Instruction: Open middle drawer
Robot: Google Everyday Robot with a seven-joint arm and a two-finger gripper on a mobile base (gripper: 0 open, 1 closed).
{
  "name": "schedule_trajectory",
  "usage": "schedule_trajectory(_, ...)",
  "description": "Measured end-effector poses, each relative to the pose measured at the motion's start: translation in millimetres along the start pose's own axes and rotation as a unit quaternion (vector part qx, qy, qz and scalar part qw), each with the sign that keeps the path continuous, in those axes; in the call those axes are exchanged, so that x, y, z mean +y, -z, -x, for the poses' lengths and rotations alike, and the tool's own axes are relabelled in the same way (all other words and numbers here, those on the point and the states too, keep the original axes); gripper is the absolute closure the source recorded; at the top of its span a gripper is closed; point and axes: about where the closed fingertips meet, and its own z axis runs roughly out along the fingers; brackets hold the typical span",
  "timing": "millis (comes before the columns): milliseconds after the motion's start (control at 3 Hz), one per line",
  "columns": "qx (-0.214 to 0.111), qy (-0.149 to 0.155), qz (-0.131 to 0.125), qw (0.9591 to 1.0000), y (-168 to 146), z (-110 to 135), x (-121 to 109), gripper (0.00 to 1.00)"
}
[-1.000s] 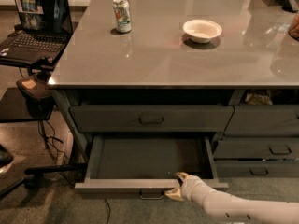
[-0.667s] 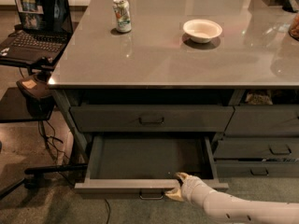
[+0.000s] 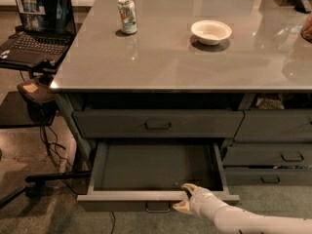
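The middle drawer (image 3: 122, 197) stands pulled far out from the grey cabinet, and its plain grey tray (image 3: 156, 165) is bare inside. Its small dark loop handle (image 3: 157, 208) hangs at the front centre. My gripper (image 3: 184, 198) is at the drawer's front panel, just right of the handle, touching the panel's top edge. The white arm (image 3: 243, 221) reaches in from the lower right. The taller-fronted top drawer (image 3: 112, 124) above it is closed. The lowest drawer is hidden under the open one.
On the countertop (image 3: 170, 62) stand a drink can (image 3: 127, 16) and a white bowl (image 3: 210, 31). A laptop (image 3: 36, 23) sits on a side stand at the left, with cables and a dark stand leg (image 3: 48, 177) on the floor. More closed drawers (image 3: 273, 155) are at the right.
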Motion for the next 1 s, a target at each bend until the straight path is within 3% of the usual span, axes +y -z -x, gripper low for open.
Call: schedule_trajectory(1000,-0.004,-0.004,-0.003,1.0,11.7,-6.7,15.2,1.0)
